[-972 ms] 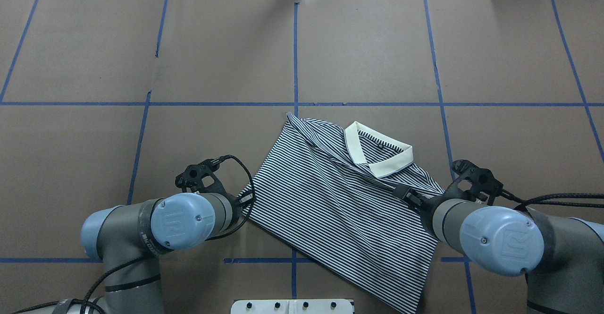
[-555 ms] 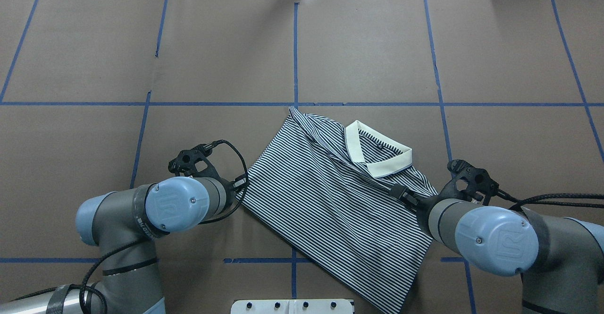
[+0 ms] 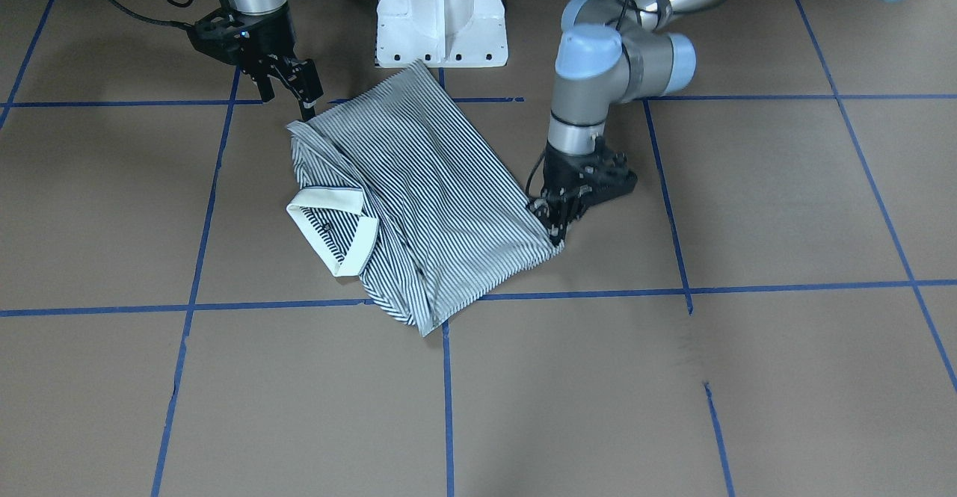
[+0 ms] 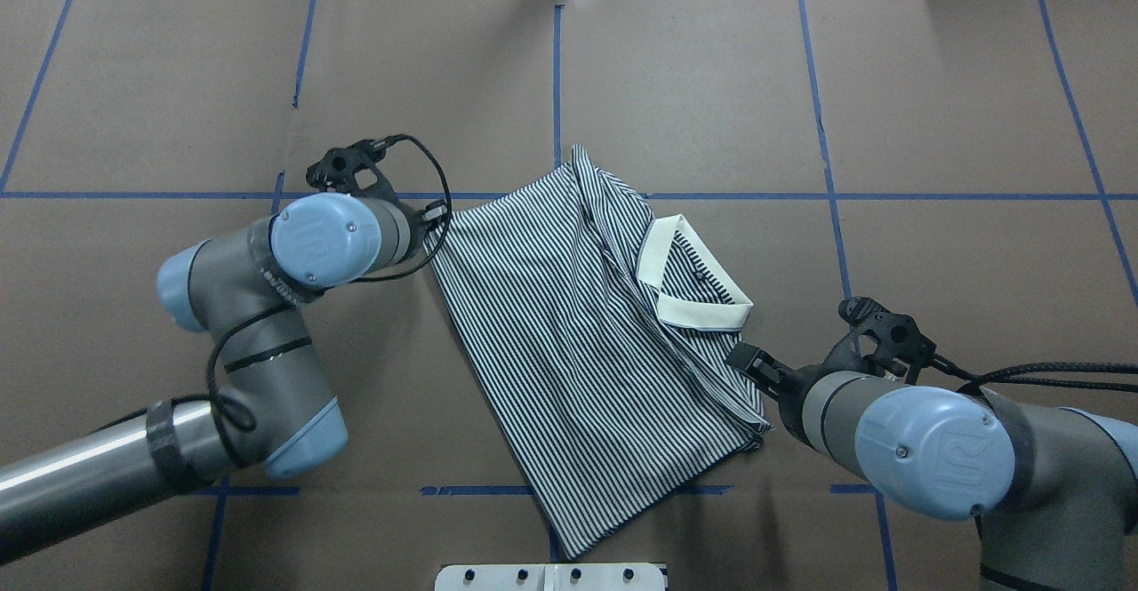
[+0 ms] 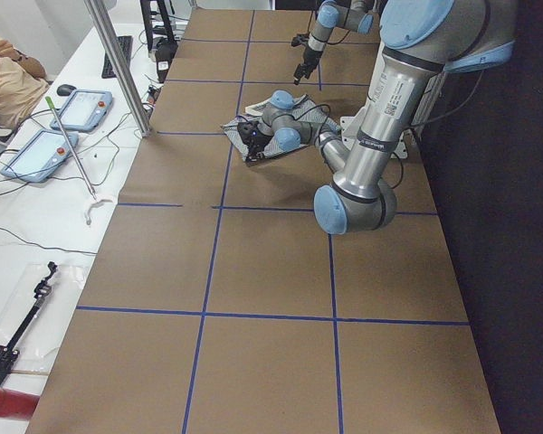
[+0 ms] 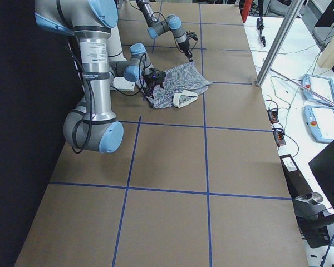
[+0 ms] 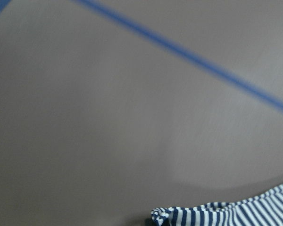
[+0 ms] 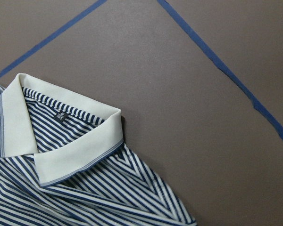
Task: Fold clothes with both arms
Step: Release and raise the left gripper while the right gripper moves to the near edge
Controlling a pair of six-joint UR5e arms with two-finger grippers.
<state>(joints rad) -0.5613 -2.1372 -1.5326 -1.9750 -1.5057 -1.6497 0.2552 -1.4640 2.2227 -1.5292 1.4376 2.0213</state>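
The striped polo shirt (image 4: 578,333) lies folded on the brown table, its cream collar (image 4: 685,307) facing up on its right side. My left gripper (image 4: 437,214) is shut on the shirt's far left corner; in the front view it (image 3: 555,222) pinches that corner low over the table. My right gripper (image 4: 745,360) is open above the shirt's right edge just below the collar, also seen in the front view (image 3: 306,108). The left wrist view shows a pinched striped edge (image 7: 226,214). The right wrist view shows the collar (image 8: 61,155) and its small label.
The white pedestal base (image 3: 441,11) stands at the table's near edge, close to the shirt's hem. Blue tape lines (image 4: 556,84) grid the brown table. A metal post (image 5: 118,63) and a bench with tablets (image 5: 45,145) lie beyond the far edge.
My left gripper has moved far forward and slightly left, dragging its shirt corner with it. The right gripper has stayed almost in place. The shirt has swung round and moved away from the base.
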